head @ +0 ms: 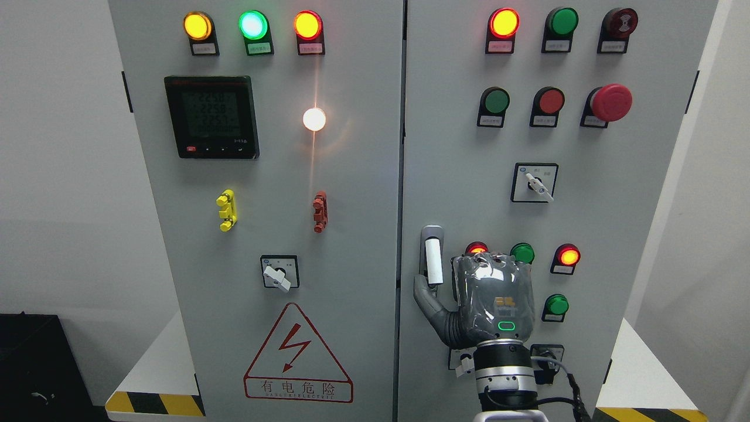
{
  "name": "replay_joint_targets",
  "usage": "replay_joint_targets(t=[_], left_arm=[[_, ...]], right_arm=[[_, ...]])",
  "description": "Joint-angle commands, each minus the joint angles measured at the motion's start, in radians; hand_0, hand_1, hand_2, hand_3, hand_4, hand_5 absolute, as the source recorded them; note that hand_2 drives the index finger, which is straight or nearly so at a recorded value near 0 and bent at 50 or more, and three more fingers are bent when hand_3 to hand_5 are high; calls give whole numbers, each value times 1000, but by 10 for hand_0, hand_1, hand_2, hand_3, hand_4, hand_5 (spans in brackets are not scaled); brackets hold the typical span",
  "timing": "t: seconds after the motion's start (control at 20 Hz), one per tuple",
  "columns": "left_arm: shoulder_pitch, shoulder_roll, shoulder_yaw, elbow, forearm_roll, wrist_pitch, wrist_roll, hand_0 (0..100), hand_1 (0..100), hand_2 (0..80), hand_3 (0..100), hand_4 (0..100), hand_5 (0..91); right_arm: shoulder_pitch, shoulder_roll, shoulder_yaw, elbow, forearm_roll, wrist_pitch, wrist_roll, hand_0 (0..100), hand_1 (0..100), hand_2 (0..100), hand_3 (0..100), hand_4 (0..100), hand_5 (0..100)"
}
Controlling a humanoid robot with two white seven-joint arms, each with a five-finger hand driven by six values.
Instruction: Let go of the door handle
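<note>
The cabinet [351,234] is pale grey. At eleven o'clock sit lamps [254,24] in amber, green and orange-red. At two o'clock a red mushroom button [611,102] stands out. Yellow [226,210] and red clips [320,211] sit at nine o'clock. The warning triangle [297,354] at seven is red-lined. The right hand [489,296] is dark grey, the door handle [432,256] white and silver. Floor tape [155,403] is striped yellow-black.

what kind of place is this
Probably an industrial electrical room or training bay: a grey control cabinet with indicator lamps, a digital meter and a high-voltage warning triangle. The right hand is at its door handle.
</note>
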Motion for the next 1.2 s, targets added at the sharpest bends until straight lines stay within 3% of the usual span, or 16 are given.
replay_joint_targets(t=[0.0, 1.15], left_arm=[[17, 0, 0, 0, 0, 0, 0, 120, 556, 0, 0, 0, 0], [17, 0, 0, 0, -1, 0, 0, 120, 556, 0, 0, 0, 0]], right_arm=[[-2, 0, -2, 4, 0, 2, 0, 379, 283, 993, 1000, 1000, 1000], [4, 0, -11, -4, 0, 5, -4, 456, 303, 990, 1000, 1000, 1000]])
